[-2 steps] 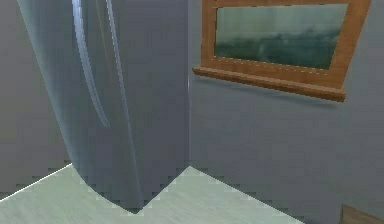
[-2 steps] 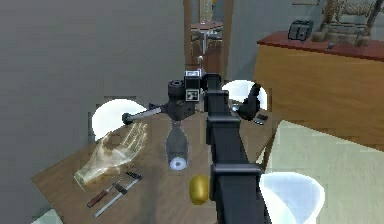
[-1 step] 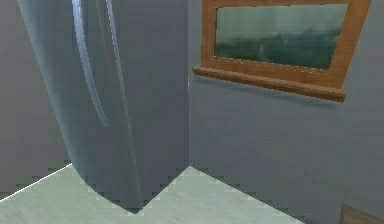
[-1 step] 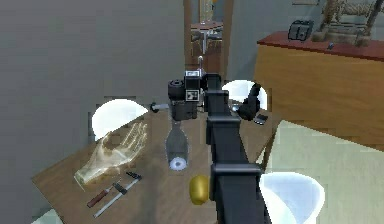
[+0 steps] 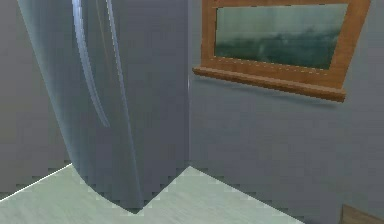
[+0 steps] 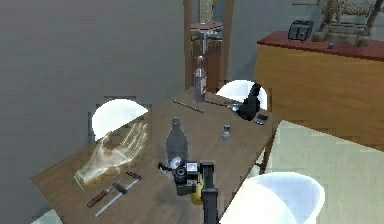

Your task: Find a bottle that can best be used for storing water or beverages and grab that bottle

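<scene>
In the arm side view a clear, slim bottle (image 6: 176, 138) stands upright near the middle of the brown wooden table (image 6: 150, 185). A second, taller bottle (image 6: 199, 80) stands at the table's far end. The dark arm rises from the bottom edge, and the gripper (image 6: 181, 173) sits at its far end, right at the foot of the nearer bottle. I cannot tell whether the gripper holds anything, since the bottle stands on the table just behind it.
A pale hand sculpture (image 6: 112, 158), a bar clamp, a small shaker (image 6: 227, 128) and a dark object (image 6: 250, 103) are on the table. White chairs (image 6: 118, 115) ring it. A wooden counter (image 6: 320, 75) stands behind. The forward view has a grey fridge (image 5: 100, 90) and a wood-framed window (image 5: 280, 40).
</scene>
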Available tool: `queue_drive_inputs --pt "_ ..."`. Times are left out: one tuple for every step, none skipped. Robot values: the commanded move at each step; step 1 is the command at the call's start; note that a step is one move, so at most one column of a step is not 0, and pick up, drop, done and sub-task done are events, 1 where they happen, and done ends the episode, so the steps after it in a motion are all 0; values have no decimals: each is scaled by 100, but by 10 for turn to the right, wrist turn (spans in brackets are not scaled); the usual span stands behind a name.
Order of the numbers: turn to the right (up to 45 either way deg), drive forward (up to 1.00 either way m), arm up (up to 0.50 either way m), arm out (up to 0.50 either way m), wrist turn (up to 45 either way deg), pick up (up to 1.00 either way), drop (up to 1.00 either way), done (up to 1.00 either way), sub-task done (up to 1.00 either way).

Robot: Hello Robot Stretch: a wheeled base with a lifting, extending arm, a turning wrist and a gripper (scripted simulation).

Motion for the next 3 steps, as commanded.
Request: queue_drive_inputs --pt "0 0 0 0 0 100 0 0 0" --pt "0 0 10 0 0 0 0 0 0" --pt "0 0 0 0 0 0 0 100 0"
